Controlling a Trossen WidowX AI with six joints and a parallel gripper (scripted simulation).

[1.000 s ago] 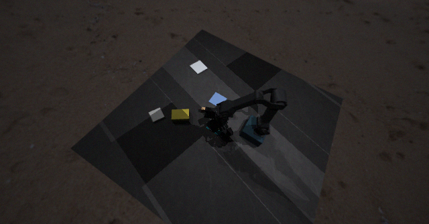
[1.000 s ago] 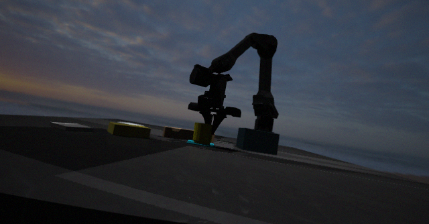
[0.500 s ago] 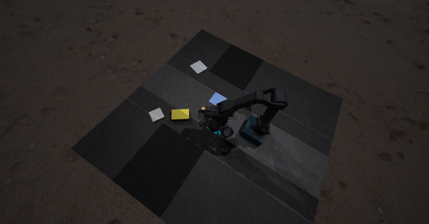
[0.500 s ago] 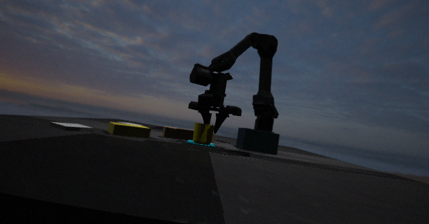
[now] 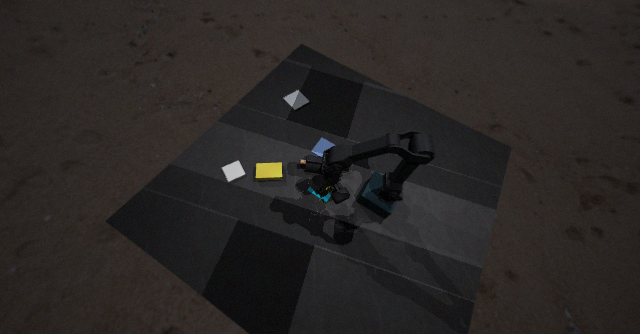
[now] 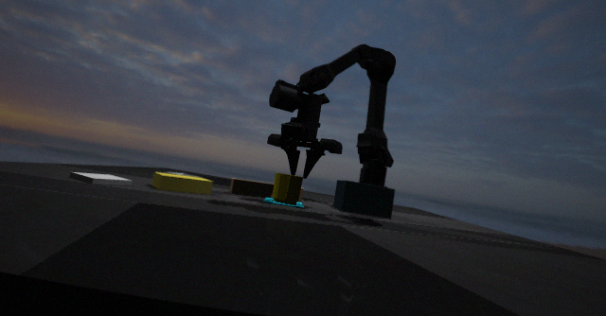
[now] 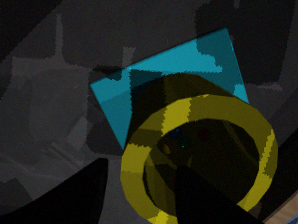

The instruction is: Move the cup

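The yellow cup (image 5: 328, 188) (image 6: 286, 188) (image 7: 177, 117) stands upright on the cyan pad (image 5: 320, 195) (image 6: 270, 201) (image 7: 172, 60). Several small dark marbles, among them a red marble (image 7: 204, 134), show inside it in the wrist view. My gripper (image 6: 299, 176) (image 7: 142, 171) is open, and its fingertips are just above the cup's rim. In the wrist view one finger is left of the cup and the other overlaps its mouth. A blue pad (image 5: 322, 146) lies behind the arm's wrist, partly hidden in the top view.
A yellow block (image 5: 269, 171) (image 6: 182, 184) lies left of the cup, with a white tile (image 5: 233, 171) (image 6: 100, 178) beyond it. A grey-white piece (image 5: 296, 99) lies farther back. A brown block (image 6: 251, 187) is near the cup. The arm's base (image 5: 376, 195) (image 6: 363, 199) is to the right.
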